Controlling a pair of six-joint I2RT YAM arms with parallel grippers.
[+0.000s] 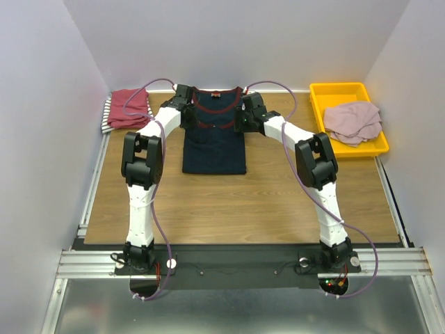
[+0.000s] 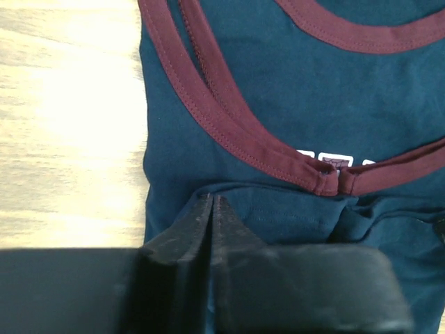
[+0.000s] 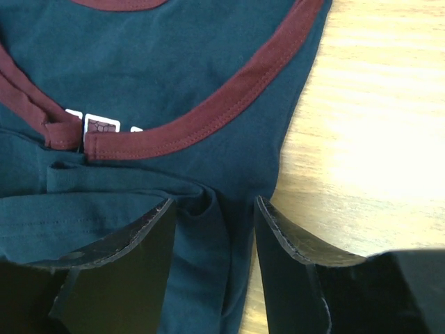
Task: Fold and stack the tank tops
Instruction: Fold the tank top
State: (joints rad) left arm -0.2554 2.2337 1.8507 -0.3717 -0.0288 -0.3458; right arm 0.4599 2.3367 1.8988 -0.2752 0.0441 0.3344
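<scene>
**A:** Where's the one they're working on?

**B:** The navy jersey point(image 1: 214, 142) lies flat on the wooden table point(image 1: 208, 202), upper middle of the overhead view, with its neck toward the top of the frame. Its sides are turned in, so the maroon armhole trims meet near the middle, just by the white print. I'd say the lengthwise fold is done and a crosswise fold is too.

**A:** So why are both arms up at the shoulders?

**B:** They're taking one corner each, I'd guess, so the top half can be lifted evenly. The left gripper point(image 2: 211, 202) sits at the jersey's left edge. Its jaws are pressed together with a small pucker of cloth at the tips, so it looks clenched on the fabric. The right gripper point(image 3: 212, 209) is spread, with a ridge of the right edge lying between its jaws. It hasn't gripped anything.

**A:** What else is about?

**B:** At the upper left, a dark-red top point(image 1: 128, 108) lies folded on a striped top point(image 1: 107, 117), well apart from the jersey. That looks like the stack. At the upper right, a pink top point(image 1: 353, 122) is crumpled in the yellow tray point(image 1: 338, 88).

**A:** Is anything in the way?

**B:** There's bare wood below the jersey. The only risk I see is an uneven lift if one side pulls first.
</scene>
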